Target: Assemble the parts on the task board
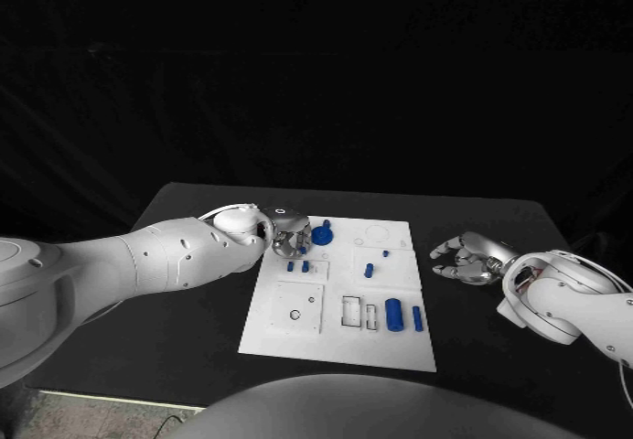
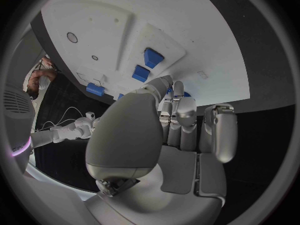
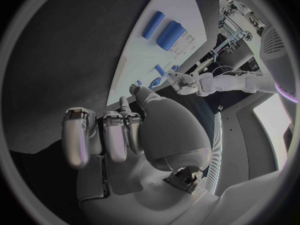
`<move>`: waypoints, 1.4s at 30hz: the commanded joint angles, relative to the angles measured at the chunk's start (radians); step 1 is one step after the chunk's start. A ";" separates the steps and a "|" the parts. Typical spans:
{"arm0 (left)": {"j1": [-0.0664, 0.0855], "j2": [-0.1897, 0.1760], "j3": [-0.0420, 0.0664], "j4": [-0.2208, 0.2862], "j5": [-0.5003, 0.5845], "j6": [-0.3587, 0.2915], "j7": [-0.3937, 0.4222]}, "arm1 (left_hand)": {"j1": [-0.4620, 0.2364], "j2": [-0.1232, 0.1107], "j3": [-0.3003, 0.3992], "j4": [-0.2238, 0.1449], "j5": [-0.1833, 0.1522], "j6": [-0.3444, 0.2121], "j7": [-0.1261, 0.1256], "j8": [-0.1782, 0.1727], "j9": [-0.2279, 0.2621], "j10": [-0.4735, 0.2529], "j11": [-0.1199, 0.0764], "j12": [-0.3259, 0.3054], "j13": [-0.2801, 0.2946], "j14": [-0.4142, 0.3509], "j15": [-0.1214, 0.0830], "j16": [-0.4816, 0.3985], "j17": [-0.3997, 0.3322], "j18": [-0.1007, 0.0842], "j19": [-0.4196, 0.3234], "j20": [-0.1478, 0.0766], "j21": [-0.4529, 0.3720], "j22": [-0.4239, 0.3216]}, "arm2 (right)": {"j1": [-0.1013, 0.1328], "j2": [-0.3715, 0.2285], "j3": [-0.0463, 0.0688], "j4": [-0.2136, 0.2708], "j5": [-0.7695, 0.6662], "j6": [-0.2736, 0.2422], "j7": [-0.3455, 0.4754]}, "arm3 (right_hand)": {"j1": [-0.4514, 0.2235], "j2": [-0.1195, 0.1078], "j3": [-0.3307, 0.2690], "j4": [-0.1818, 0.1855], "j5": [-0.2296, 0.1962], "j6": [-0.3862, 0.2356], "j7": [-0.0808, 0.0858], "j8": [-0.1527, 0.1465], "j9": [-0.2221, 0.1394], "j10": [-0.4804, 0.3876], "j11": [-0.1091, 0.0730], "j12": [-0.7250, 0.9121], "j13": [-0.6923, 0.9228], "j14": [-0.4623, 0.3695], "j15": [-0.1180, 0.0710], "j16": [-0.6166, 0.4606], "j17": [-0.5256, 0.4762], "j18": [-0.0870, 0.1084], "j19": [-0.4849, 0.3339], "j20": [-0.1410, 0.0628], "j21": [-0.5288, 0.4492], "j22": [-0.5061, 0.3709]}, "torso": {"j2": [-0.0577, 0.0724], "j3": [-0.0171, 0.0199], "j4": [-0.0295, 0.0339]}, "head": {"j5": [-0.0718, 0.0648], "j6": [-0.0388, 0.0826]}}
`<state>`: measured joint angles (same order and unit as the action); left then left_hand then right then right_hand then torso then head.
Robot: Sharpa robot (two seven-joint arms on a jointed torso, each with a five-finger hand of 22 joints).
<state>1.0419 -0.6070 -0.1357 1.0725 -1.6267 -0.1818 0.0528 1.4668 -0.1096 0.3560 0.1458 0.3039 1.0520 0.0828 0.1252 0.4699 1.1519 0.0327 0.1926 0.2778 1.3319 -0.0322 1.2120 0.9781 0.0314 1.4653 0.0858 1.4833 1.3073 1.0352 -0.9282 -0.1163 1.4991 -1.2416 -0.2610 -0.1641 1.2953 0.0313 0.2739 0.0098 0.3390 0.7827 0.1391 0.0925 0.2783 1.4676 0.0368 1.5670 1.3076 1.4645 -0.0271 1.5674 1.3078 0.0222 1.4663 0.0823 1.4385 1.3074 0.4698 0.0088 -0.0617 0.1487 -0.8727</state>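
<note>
Looking down from the head view, the white task board (image 1: 346,320) lies in the middle of the black table (image 1: 172,320). The left hand (image 1: 288,232) hovers over the board's far left corner, its fingers bunched beside a round blue part (image 1: 322,235); whether they grip that part cannot be told from here. Two short blue pegs (image 1: 298,267) stand just nearer than that hand, and another small blue peg (image 1: 370,270) stands near the board's centre. Toward the near right of the board a thick blue cylinder (image 1: 394,315) and a thin blue rod (image 1: 417,317) lie side by side, next to rectangular recesses (image 1: 351,312). The right hand (image 1: 467,259) hovers above the table just off the board's right edge, fingers curled inward and holding nothing.

From the left wrist view, the left hand (image 2: 181,125) reaches toward the board (image 2: 200,45), its fingers (image 2: 220,130) drawn loosely together, the thumb hiding the tips. Blue block-like parts (image 2: 152,57) stand on the board just past the fingertips.

From the right wrist view, the right hand (image 3: 125,135) has its fingers (image 3: 76,137) curled side by side over bare table. The board (image 3: 175,5) lies well beyond, with the cylinder (image 3: 170,35) and rod (image 3: 152,25) lying on it, and the left hand (image 3: 181,81) working at its far side.
</note>
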 commanded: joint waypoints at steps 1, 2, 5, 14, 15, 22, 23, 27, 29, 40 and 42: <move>-0.003 0.001 -0.001 0.001 0.000 0.031 -0.009 | -0.004 -0.010 -0.002 -0.002 -0.033 -0.023 -0.003 -0.012 -0.010 -0.005 -0.002 -0.012 -0.005 -0.011 -0.003 -0.006 -0.005 -0.005 0.031 -0.006 -0.007 0.229 | -0.001 0.001 0.000 0.000 -0.001 0.009 -0.001 | 0.007 -0.001 0.006 0.002 0.007 0.006 -0.002 -0.003 -0.002 0.103 0.005 0.004 0.263 0.106 0.005 0.003 0.263 0.015 0.029 0.005 -0.005 0.214 | 0.001 -0.0003 0.0004 | 0.001 0.000; -0.003 0.001 -0.001 0.001 -0.001 0.031 -0.012 | -0.007 -0.013 -0.003 0.000 -0.053 -0.038 -0.006 -0.021 -0.015 -0.010 -0.003 -0.016 -0.007 -0.012 -0.004 -0.007 -0.008 -0.005 0.030 -0.007 -0.008 0.228 | -0.001 0.001 0.000 0.000 -0.001 0.009 0.000 | 0.007 -0.001 0.006 0.002 0.007 0.006 -0.002 -0.003 -0.002 0.103 0.005 0.004 0.263 0.106 0.005 0.003 0.263 0.015 0.029 0.005 -0.005 0.214 | 0.001 -0.0001 -0.0001 | 0.002 0.000; -0.003 0.000 -0.002 0.000 -0.007 0.029 -0.018 | -0.015 -0.027 -0.008 0.007 -0.099 -0.101 -0.026 -0.055 -0.033 -0.026 -0.001 -0.029 -0.012 -0.017 -0.004 -0.011 -0.015 -0.004 0.027 -0.008 -0.012 0.227 | -0.002 0.000 0.000 0.000 -0.001 0.006 0.000 | 0.007 -0.002 0.006 0.002 0.007 0.005 -0.002 -0.003 -0.002 0.103 0.005 0.004 0.263 0.106 0.005 0.003 0.263 0.015 0.029 0.005 -0.005 0.214 | 0.001 0.0000 0.0001 | 0.003 0.000; -0.003 -0.010 -0.002 -0.001 -0.011 -0.015 -0.017 | -0.027 -0.052 -0.024 0.026 -0.160 -0.198 -0.061 -0.061 -0.061 -0.051 0.006 -0.038 -0.007 -0.018 -0.001 -0.011 -0.020 -0.004 0.026 -0.006 -0.015 0.227 | -0.002 -0.002 0.000 0.003 -0.004 -0.024 0.008 | 0.007 -0.008 0.006 0.000 0.006 0.006 -0.002 -0.003 -0.003 0.103 0.005 0.004 0.263 0.106 0.005 0.003 0.263 0.018 0.024 0.005 -0.015 0.210 | 0.000 -0.0002 0.0003 | 0.004 0.000; -0.003 -0.012 -0.002 -0.002 -0.011 -0.022 -0.015 | -0.028 -0.053 -0.026 0.028 -0.163 -0.199 -0.062 -0.060 -0.061 -0.053 0.006 -0.037 -0.006 -0.018 0.000 -0.010 -0.019 -0.004 0.026 -0.006 -0.014 0.227 | -0.002 -0.003 0.000 0.004 -0.005 -0.028 0.009 | 0.007 -0.010 0.006 0.000 0.006 0.007 -0.002 -0.003 -0.003 0.103 0.005 0.004 0.263 0.106 0.005 0.003 0.263 0.018 0.022 0.005 -0.018 0.209 | 0.000 -0.0003 0.0004 | 0.004 0.000; -0.003 -0.027 -0.002 -0.003 -0.011 -0.104 -0.004 | -0.028 -0.055 -0.032 0.035 -0.177 -0.194 -0.064 -0.054 -0.062 -0.060 0.004 -0.031 0.000 -0.023 -0.001 -0.015 -0.029 -0.002 0.021 -0.006 -0.021 0.225 | 0.015 -0.010 0.000 0.021 -0.014 -0.048 0.011 | 0.009 -0.030 0.037 -0.001 0.005 0.023 0.001 0.001 -0.013 -0.022 0.006 -0.103 0.184 0.104 0.003 -0.003 0.258 0.030 -0.002 0.003 -0.069 0.191 | 0.001 -0.0020 0.0020 | 0.003 0.000; -0.003 -0.029 -0.001 -0.003 -0.012 -0.115 -0.003 | -0.027 -0.055 -0.033 0.036 -0.178 -0.191 -0.064 -0.052 -0.062 -0.061 0.003 -0.030 0.001 -0.025 -0.001 -0.017 -0.032 -0.002 0.019 -0.006 -0.023 0.224 | 0.019 -0.010 0.000 0.023 -0.015 -0.049 0.011 | 0.013 -0.036 0.044 -0.005 0.007 0.033 0.000 0.006 -0.012 -0.071 0.007 -0.150 0.150 0.097 0.002 -0.020 0.247 0.034 -0.009 0.002 -0.082 0.186 | 0.001 -0.0018 0.0015 | 0.002 0.000; -0.002 -0.048 0.002 0.008 0.011 -0.182 0.001 | -0.021 -0.057 -0.038 0.044 -0.182 -0.181 -0.063 -0.044 -0.062 -0.072 0.002 -0.020 0.013 -0.056 -0.001 -0.047 -0.075 0.006 -0.004 -0.005 -0.054 0.213 | 0.056 -0.010 0.000 0.040 -0.035 -0.040 0.012 | 0.028 -0.069 0.089 -0.020 0.057 0.085 -0.003 0.033 0.000 -0.370 0.005 -0.479 -0.080 0.080 0.001 -0.071 0.209 0.041 -0.023 -0.001 -0.119 0.173 | 0.001 -0.0020 0.0027 | -0.001 0.000; 0.000 -0.061 0.004 0.022 0.047 -0.201 0.003 | -0.013 -0.059 -0.048 0.054 -0.182 -0.178 -0.057 -0.041 -0.065 -0.108 0.010 0.004 0.038 -0.118 0.009 -0.099 -0.142 0.015 -0.038 -0.001 -0.095 0.200 | 0.074 -0.007 0.000 0.047 -0.048 -0.030 0.009 | 0.032 -0.083 0.110 -0.027 0.073 0.108 -0.005 0.048 0.011 -0.562 0.007 -0.708 -0.238 0.073 0.002 -0.087 0.197 0.045 -0.033 0.000 -0.141 0.165 | 0.002 -0.0015 0.0029 | -0.002 0.000; 0.024 -0.159 0.016 0.148 0.534 -0.290 0.244 | -0.012 -0.051 -0.258 0.133 -0.106 -0.189 0.007 -0.039 -0.088 -0.520 0.070 0.222 0.207 -0.630 0.116 -0.377 -0.356 0.110 -0.752 0.072 -0.873 -0.020 | 0.129 0.061 0.001 0.050 -0.250 0.078 -0.020 | 0.047 -0.149 0.208 -0.086 0.058 0.101 0.007 0.056 0.059 -0.766 0.080 -1.211 -0.682 0.024 0.052 -0.183 0.116 0.063 -0.083 0.036 -0.239 0.136 | 0.009 -0.0037 0.0264 | -0.044 0.000; 0.025 -0.173 0.016 0.167 0.629 -0.274 0.307 | -0.032 -0.045 -0.363 0.146 -0.105 -0.200 0.018 -0.041 -0.093 -0.587 0.080 0.266 0.221 -0.714 0.131 -0.403 -0.367 0.102 -0.805 0.085 -0.940 -0.044 | 0.130 0.078 0.002 0.041 -0.298 0.089 -0.021 | 0.052 -0.155 0.206 -0.095 0.040 0.095 0.010 0.045 0.052 -0.771 0.084 -1.241 -0.725 0.019 0.053 -0.189 0.109 0.065 -0.087 0.042 -0.247 0.135 | 0.010 -0.0031 0.0309 | -0.048 0.000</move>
<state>1.0648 -0.7769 -0.1209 1.2267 -1.2502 -0.4247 0.1974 1.4480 -0.1533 0.0264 0.2875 0.1956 0.8553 0.0969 0.0835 0.3787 0.5889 0.1081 0.4456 0.4944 0.6476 0.0934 0.8193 0.6154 0.1478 0.6787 0.1662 0.5661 1.2706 1.1648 -0.8544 -0.1149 1.5451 -1.4064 -0.2364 -0.1711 1.3491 -0.1149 0.4819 -0.0800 0.3846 0.8837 0.1485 0.1412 0.3331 0.7010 0.1206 0.3362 0.5964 1.4650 0.0236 1.3816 1.3073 0.0692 1.3821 0.1233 1.1945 1.3078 0.4771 0.0054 -0.0388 0.1070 -0.8727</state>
